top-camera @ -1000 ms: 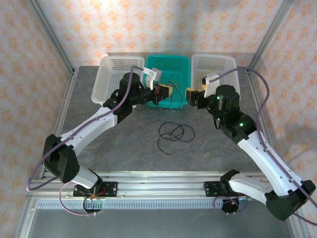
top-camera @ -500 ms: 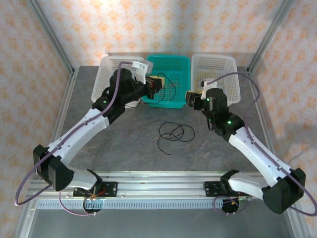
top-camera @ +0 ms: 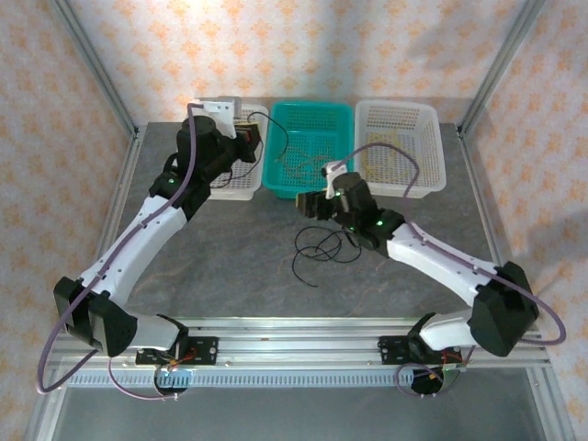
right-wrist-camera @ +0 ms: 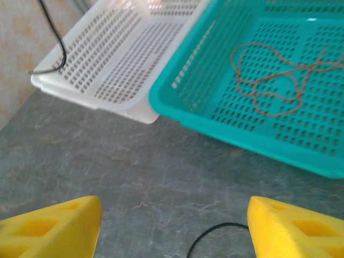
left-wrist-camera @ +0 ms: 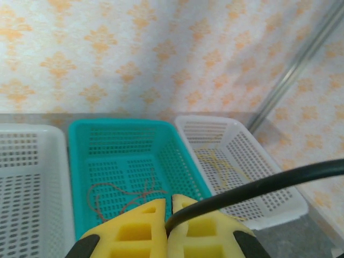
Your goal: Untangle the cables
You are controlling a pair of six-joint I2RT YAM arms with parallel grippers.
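Both arms have swung in the last second. My left arm [top-camera: 147, 225] has gone leftward, from in front of the teal basket [top-camera: 276, 182] to above the left white basket [top-camera: 230, 190]. My right arm [top-camera: 432, 262] has left the right white basket [top-camera: 432, 156] and come down to the middle of the bench [top-camera: 230, 276]. My left jaws are clenched on a black cable [left-wrist-camera: 258, 188], which trails free in the air past the teal basket's left rim, touching nothing that I can see. I judge it about ready to drop into the left white basket. My right jaws stand released and empty, well above the grey top, just beside the black loops [top-camera: 322, 246] lying alone on the bench. Those look like my next pick. The orange-brown cable [right-wrist-camera: 269, 80] lies in the teal basket and the yellow cable [left-wrist-camera: 220, 164] in the right white basket, so the sorting seems well along. Room is good. There is bare bench all round the loops, though the teal rim is near ahead of my right jaws. The near rail [top-camera: 303, 326] and corner posts [top-camera: 92, 60] are well apart from both arms, and the arms are well apart from each other.
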